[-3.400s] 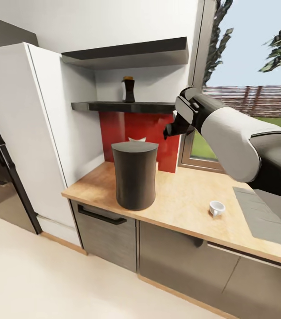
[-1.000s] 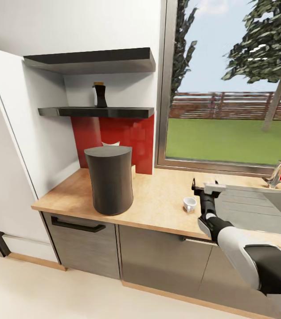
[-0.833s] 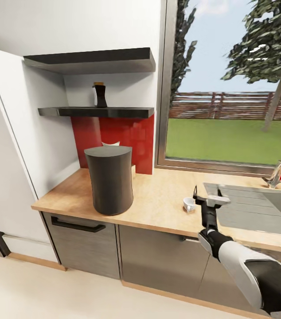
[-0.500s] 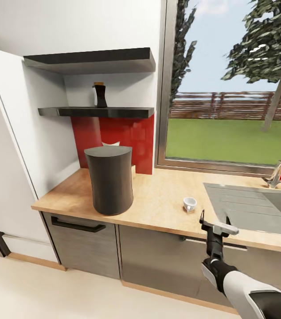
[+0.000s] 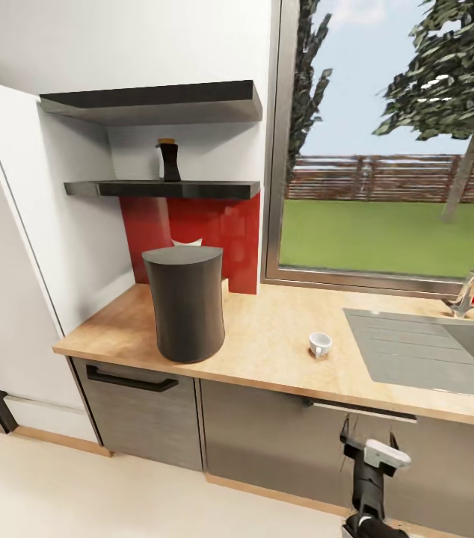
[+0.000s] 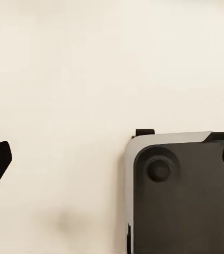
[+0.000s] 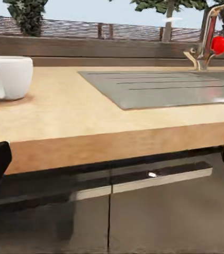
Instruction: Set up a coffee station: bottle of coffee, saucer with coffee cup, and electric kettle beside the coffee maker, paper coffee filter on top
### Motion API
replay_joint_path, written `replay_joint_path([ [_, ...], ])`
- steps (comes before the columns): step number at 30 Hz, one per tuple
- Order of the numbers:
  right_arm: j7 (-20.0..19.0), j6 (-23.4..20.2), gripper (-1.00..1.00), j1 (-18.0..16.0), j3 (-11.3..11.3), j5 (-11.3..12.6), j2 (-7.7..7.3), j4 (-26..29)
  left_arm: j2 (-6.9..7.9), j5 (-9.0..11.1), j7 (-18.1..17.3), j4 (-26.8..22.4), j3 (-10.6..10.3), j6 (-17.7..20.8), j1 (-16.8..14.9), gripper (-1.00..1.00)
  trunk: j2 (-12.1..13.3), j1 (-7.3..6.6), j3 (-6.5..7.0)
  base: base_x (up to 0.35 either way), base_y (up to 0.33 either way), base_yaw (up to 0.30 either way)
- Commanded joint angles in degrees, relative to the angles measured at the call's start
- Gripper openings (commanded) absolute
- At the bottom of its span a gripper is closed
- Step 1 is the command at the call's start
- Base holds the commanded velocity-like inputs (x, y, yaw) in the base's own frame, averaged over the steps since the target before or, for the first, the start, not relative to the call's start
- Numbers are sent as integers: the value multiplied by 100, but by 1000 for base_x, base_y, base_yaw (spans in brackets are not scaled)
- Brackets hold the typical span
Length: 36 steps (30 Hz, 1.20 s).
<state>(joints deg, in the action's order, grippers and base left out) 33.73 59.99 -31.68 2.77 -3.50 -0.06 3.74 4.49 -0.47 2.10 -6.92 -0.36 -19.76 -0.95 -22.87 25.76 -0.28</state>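
Observation:
The dark-grey coffee maker [image 5: 185, 302] stands on the wood countertop [image 5: 267, 351]. Just behind its top peeks the white paper coffee filter [image 5: 187, 242]. On the dark kitchen shelf [image 5: 162, 189] stands the bottle of coffee [image 5: 167, 160]. The white coffee cup [image 5: 320, 344] [image 7: 8, 76] sits on the counter left of the sink. My right gripper [image 5: 368, 442] [image 7: 112, 161] is open and empty, below the counter's front edge, facing the cabinet front. Over the cream floor, my left gripper [image 6: 113, 161] is open. The saucer and electric kettle are out of view.
A steel sink [image 5: 431, 351] [image 7: 159, 87] with a red-knobbed faucet [image 5: 470, 293] is set into the counter's right part. A white tall cabinet [image 5: 13, 246] closes off the left end. Dark cabinet fronts [image 5: 267, 433] run below, and a window lies behind.
My right arm has dropped from beside the coffee cup to below the counter edge, gripper still open. The cup stays put. Since the oldest frame the camera has shifted.

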Motion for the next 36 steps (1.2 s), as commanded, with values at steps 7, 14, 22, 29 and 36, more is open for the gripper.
replay_joint_path([
  [7,71,1,100,852,31,-60,107,-88,-1,-6,18,9,0,-16,-2,100,-5,2,-3,0,0,0],
  [14,39,1,100,1373,33,-66,120,-225,8,-15,27,40,1,33,0,100,-5,2,-3,0,0,0],
  [22,-478,-1831,100,1493,43,-64,297,-223,13,-7,27,93,5,74,6,100,-5,2,-3,0,0,0],
  [29,-2132,-4045,100,1496,21,-39,320,-204,29,-6,27,106,-13,77,14,100,-5,2,-3,0,0,0],
  [36,-2993,-5222,100,1498,-24,-28,310,-140,45,-6,27,112,-24,77,16,100,-5,2,-3,0,0,0],
])
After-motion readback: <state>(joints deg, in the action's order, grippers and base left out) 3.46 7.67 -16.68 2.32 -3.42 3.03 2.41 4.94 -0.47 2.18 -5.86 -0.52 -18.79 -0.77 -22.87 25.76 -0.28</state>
